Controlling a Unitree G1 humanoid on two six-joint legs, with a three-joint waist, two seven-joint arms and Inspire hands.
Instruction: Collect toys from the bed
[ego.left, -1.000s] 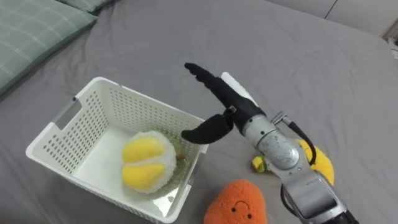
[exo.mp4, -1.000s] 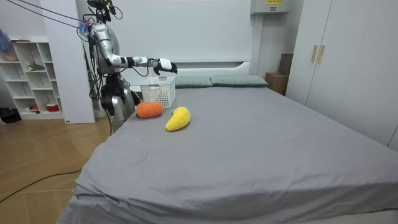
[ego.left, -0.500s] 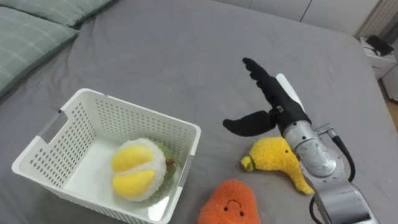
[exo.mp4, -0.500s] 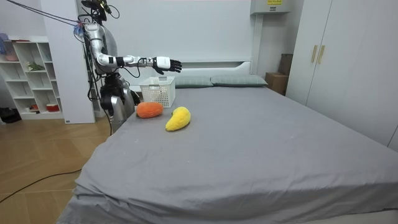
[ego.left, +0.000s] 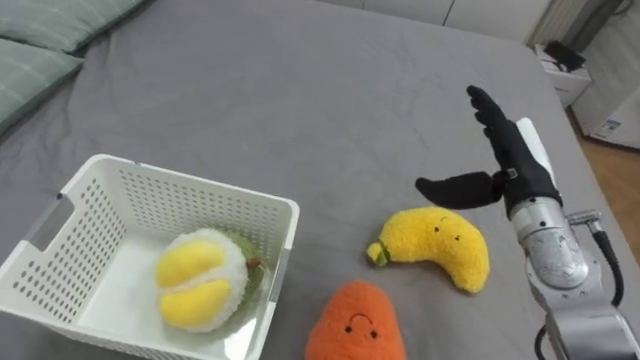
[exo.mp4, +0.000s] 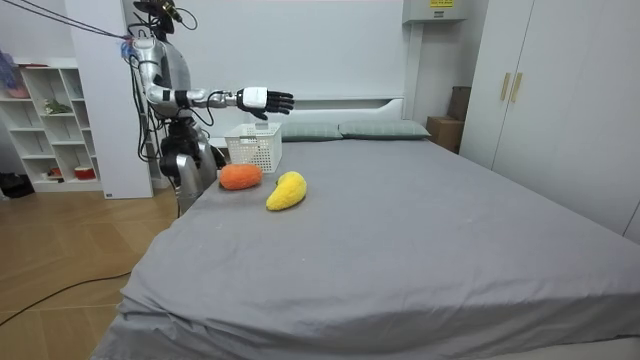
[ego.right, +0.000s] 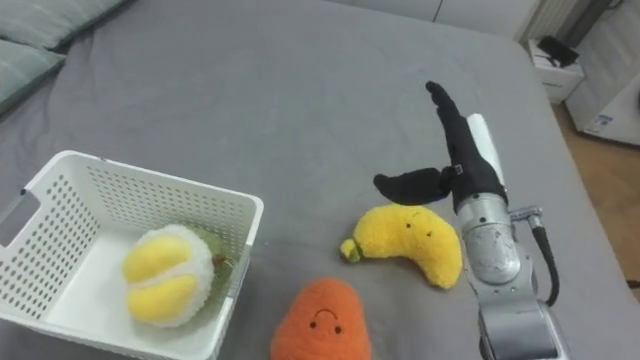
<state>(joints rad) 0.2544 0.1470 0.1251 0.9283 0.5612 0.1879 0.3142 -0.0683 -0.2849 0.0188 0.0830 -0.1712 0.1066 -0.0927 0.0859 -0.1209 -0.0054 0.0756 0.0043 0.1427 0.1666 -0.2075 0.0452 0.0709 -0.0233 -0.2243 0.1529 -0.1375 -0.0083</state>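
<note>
Right robot hand (ego.left: 518, 165) is held open and empty at frame right, just above the yellow banana toy (ego.left: 437, 248). A durian toy (ego.left: 195, 290) is seen inside the white basket (ego.left: 200, 181), lower left.

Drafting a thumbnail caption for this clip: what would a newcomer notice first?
The robot's black right hand stands out first, open with fingers straight, held out over the grey bed just right of the yellow banana plush. Next comes the orange plush at the near edge. To the left is the white basket, with a yellow-and-white plush inside.
</note>
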